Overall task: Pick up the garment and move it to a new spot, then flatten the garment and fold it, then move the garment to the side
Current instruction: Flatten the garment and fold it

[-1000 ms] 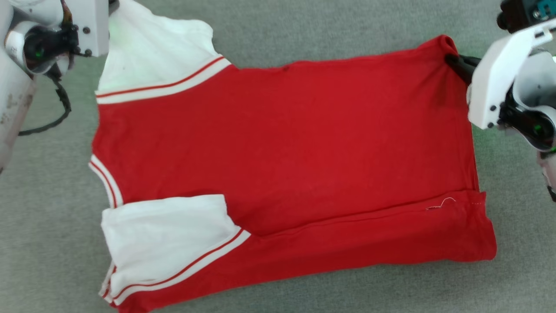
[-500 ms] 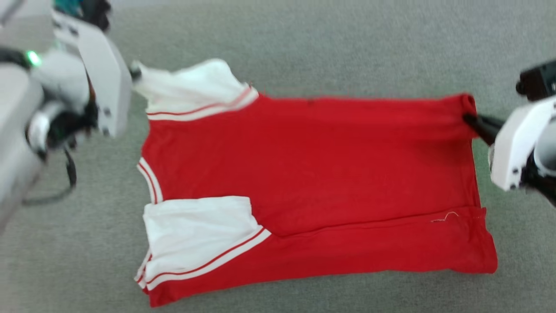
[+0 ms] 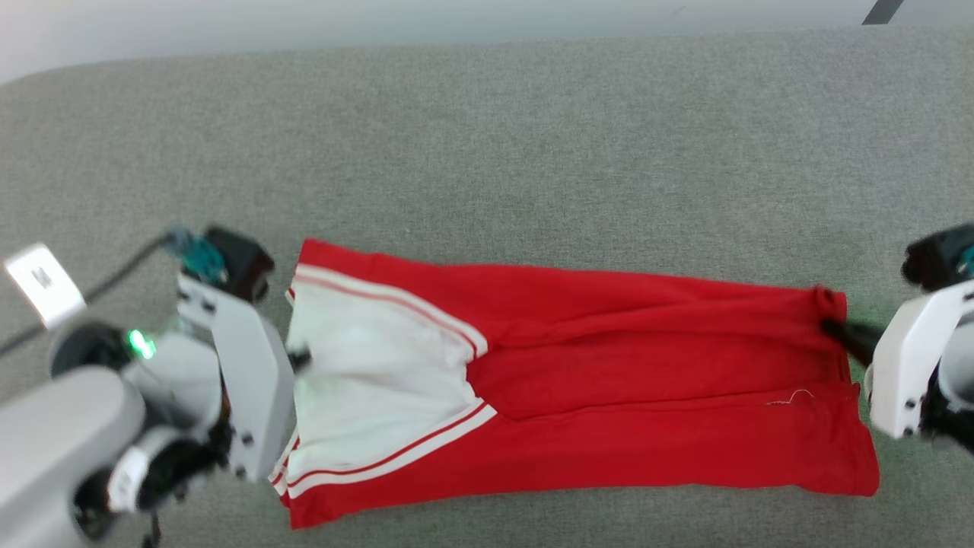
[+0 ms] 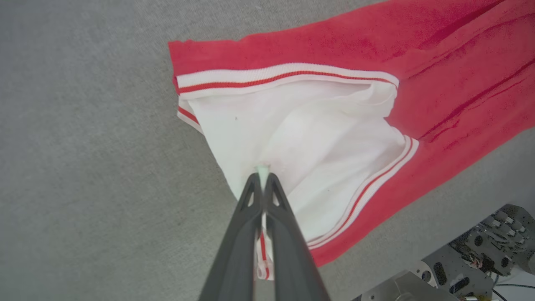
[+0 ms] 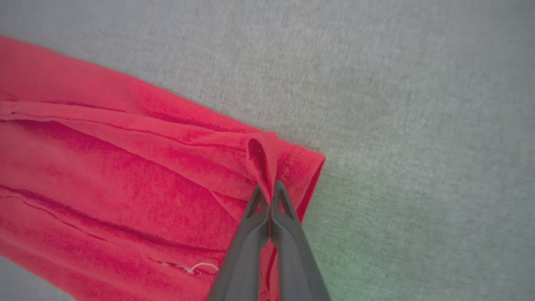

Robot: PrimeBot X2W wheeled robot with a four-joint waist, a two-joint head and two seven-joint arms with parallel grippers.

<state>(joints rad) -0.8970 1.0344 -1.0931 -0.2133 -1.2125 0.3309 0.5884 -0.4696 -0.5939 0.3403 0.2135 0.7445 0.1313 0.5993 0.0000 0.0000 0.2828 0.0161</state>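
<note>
- Left gripper point(image 3: 301, 358) point(image 4: 262, 174): stood at the left end of the garment, white housing beside the sleeve edge. Both dark fingers were pressed together with a thin pinch of white sleeve cloth caught between the tips. A short length of striped trim hung between the fingers lower down.
- White sleeve point(image 3: 365, 380) point(image 4: 317, 138): lay just right of the left gripper, drawn into soft folds running toward the pinched point. Red-and-white striped trim point(image 3: 396, 301) bordered it on the far and near sides.
- Garment point(image 3: 609, 396) point(image 4: 439, 62) point(image 5: 104, 167): red jersey T-shirt, lying on the grey fabric surface point(image 3: 533, 152) as a long band stretched between the two grippers, sleeve end to the left and hem end to the right. Its layers were doubled over each other, with long creases running down the red body.
- Loose white thread point(image 3: 791, 397) point(image 5: 196, 267): lay on the red cloth near the hem end, just short of the right gripper.
- Right gripper point(image 3: 835, 332) point(image 5: 269, 188): stood at the far corner of the hem, on the right end of the garment. Its fingers were fully closed on a bunched fold of red hem, which rose as a small ridge just beyond the tips.
</note>
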